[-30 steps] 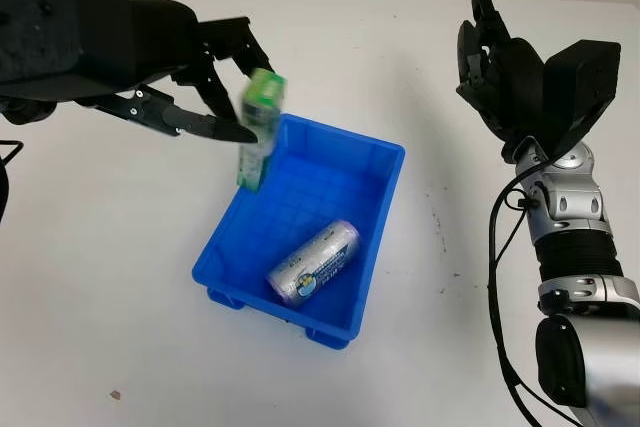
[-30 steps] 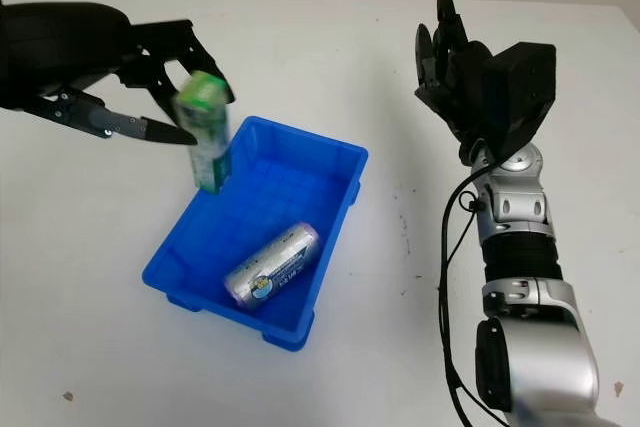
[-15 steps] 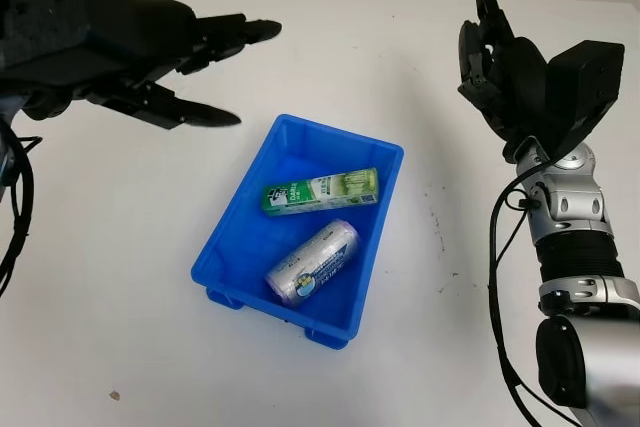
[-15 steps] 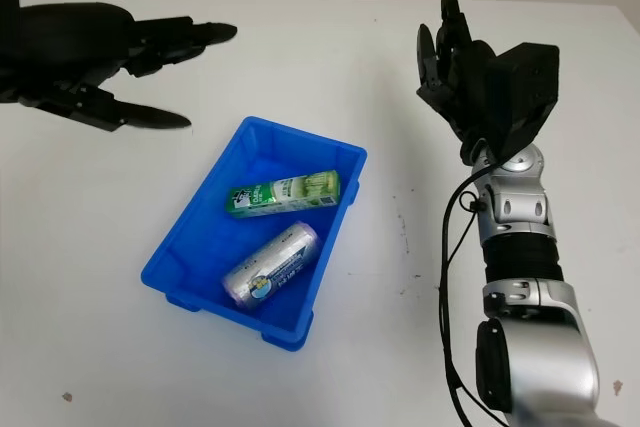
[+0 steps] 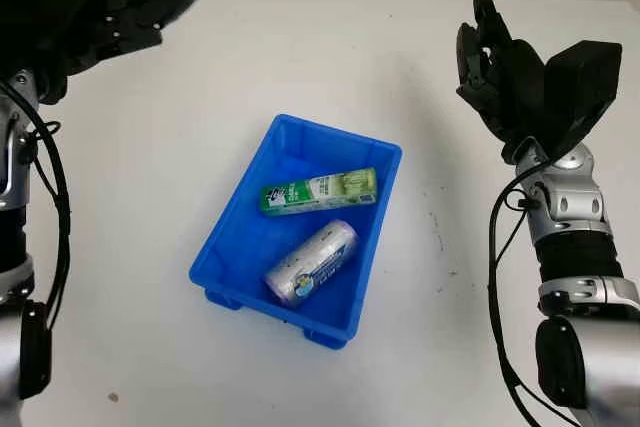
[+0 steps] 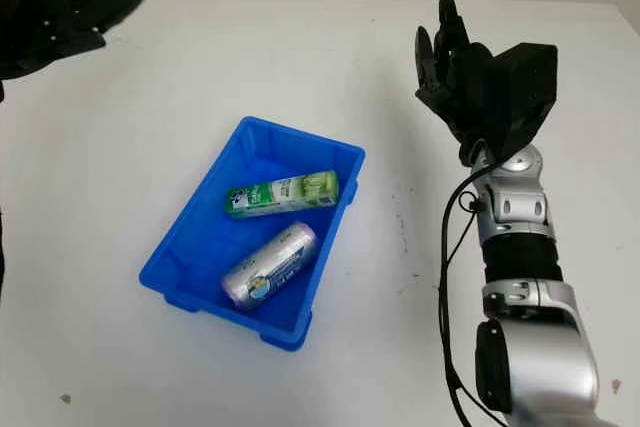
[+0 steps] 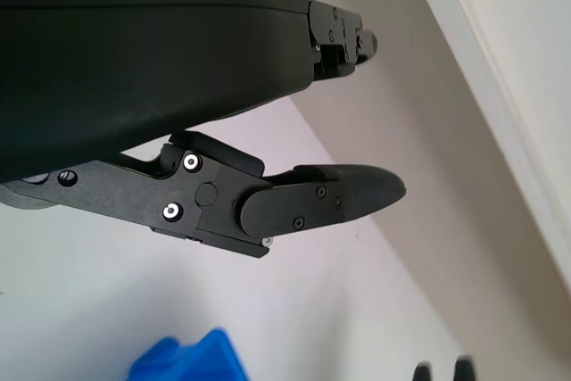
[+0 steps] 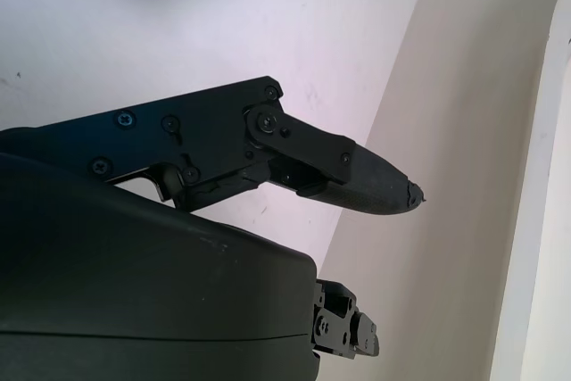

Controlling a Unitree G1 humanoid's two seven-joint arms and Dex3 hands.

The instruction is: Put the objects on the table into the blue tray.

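Note:
The blue tray point(image 5: 236, 224) sits mid-table. Inside it lie a green carton point(image 5: 318, 190) on its side and a silver can point(image 5: 312, 262) nearer the front. My left hand point(image 5: 120, 17) is raised at the far left, well above and behind the tray, open and holding nothing. My right hand point(image 5: 492, 62) is lifted upright at the far right, open, well clear of the tray. The left wrist view catches a blue corner of the tray point(image 7: 192, 361) below one of that hand's fingers point(image 7: 343, 195).
The white table point(image 5: 140, 277) spreads around the tray. Small dark marks point(image 5: 437, 222) dot it right of the tray, and a speck point(image 5: 113, 396) lies near the front left.
My left hand let go of the green carton, which dropped flat into the tray beside the can. The hand then drew back up and to the left. The right hand stayed still.

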